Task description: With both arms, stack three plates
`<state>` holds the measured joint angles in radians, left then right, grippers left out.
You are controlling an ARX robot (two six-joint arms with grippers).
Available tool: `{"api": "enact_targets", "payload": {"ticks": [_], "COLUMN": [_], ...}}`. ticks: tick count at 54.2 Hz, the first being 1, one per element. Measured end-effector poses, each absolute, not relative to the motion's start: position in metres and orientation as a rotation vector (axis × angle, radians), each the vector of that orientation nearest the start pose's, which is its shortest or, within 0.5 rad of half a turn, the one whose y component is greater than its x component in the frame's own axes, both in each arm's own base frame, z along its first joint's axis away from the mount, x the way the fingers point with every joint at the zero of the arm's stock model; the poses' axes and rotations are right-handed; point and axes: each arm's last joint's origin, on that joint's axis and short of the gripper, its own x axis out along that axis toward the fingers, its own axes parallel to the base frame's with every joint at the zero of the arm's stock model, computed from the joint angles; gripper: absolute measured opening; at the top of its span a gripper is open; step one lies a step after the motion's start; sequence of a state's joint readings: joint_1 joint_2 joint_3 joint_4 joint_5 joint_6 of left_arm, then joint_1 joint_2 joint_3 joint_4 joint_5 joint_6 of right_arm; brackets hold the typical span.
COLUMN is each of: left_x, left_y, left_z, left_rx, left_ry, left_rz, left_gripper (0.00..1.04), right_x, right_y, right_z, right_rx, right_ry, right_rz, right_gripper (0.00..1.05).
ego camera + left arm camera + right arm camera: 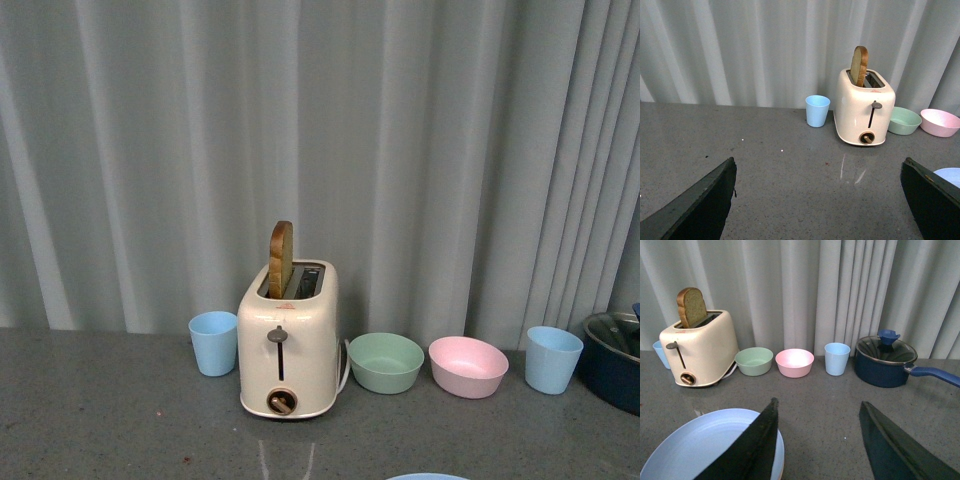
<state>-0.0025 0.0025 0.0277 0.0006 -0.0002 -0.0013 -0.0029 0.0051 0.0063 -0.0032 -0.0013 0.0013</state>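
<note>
Grey pleated curtains (420, 150) back a speckled grey countertop (120, 420). Largest upon it is the light blue round matte plate (695, 445), lying flat just beside the right gripper (820, 445), whose black fingers stand spread and empty. The left gripper (820, 205) hangs likewise wide apart over bare counter, holding nothing. Behind stand a cream toaster (288, 340) with a slice of bread (281, 258), and a dark blue lidded saucepan (885, 362). No pink or beige plate shows. Stacking seems barely begun; the next move likely calls for the right fingers to straddle the blue plate's rim.
</note>
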Motion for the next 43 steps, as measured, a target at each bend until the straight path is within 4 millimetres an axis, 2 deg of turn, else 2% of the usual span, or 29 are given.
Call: {"api": "enact_targets", "payload": {"ticks": [14, 43], "left_x": [0.0961, 0.0961], "left_y": [-0.0002, -0.0002], "left_z": [0.1728, 0.1728], "left_rx": [-0.001, -0.001], "left_ry": [-0.026, -0.026], "left_rz": [-0.002, -0.002], "left_gripper": [0.98, 0.98], "right_x": [0.0976, 0.0976], "right_y": [-0.0002, -0.0002], "right_z": [0.1649, 0.1649], "right_rx": [0.002, 0.002], "right_ry": [0.002, 0.002], "right_rz": [-0.002, -0.002], "right_gripper": [0.99, 0.97]}}
